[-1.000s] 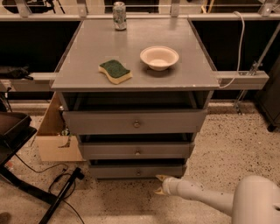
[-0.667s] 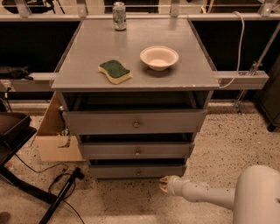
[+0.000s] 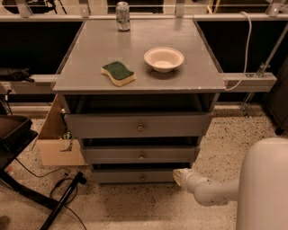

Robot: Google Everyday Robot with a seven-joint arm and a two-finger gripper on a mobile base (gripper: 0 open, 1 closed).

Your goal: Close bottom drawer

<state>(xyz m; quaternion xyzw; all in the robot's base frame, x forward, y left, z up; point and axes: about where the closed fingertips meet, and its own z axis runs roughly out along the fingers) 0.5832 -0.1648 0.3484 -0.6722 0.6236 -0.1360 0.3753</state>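
The jaws are shut, but we cannot tell whether they hold anything; the gripper (image 3: 182, 176) sits low, near the floor, at the tip of a white arm (image 3: 211, 191) that reaches in from the lower right. It lies at the right end of the bottom drawer (image 3: 121, 176), touching its front or just beside it; we cannot say which. That drawer is the lowest of three under the table (image 3: 90, 67), its narrow grey front facing us, and its small round knob (image 3: 142, 177) is to the left of the gripper, apart from it. A dark gap shows above the front. Directly over it we see the middle drawer (image 3: 117, 155), and above that the top drawer (image 3: 103, 126), the tallest and widest, also with a dark gap above its front. On the table lie a green and yellow sponge (image 3: 118, 72), a pale bowl (image 3: 164, 58) to its right, and a can (image 3: 122, 10) at the far edge. A cardboard box (image 3: 56, 150) stands on the speckled floor (image 3: 148, 206) to the left of the drawers.
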